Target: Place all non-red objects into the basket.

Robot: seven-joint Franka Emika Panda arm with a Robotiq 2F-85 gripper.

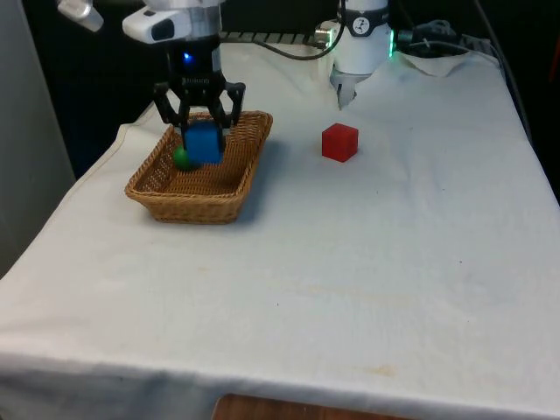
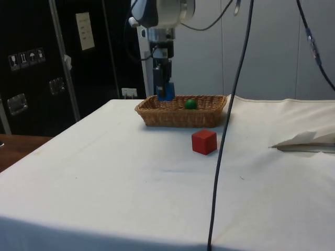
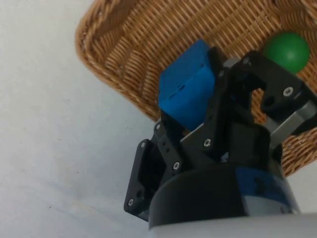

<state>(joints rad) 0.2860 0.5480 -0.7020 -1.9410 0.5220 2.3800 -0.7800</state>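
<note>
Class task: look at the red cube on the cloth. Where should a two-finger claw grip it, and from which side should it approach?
Grip the red cube on two opposite upright faces, coming straight down from above. It sits flat on the cloth, apart from the basket, so its sides look free. Its flat, parallel faces suit two fingers. It stands turned a little in the front view, so the claw would likely need to rotate to match.

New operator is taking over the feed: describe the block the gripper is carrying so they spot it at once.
Find the wicker basket at the front view's left. Just above it hangs the gripper, its fingers shut on a blue cube. It is the one blue, lifted item: the green ball lies in the basket, and the red cube sits on the cloth.
</note>
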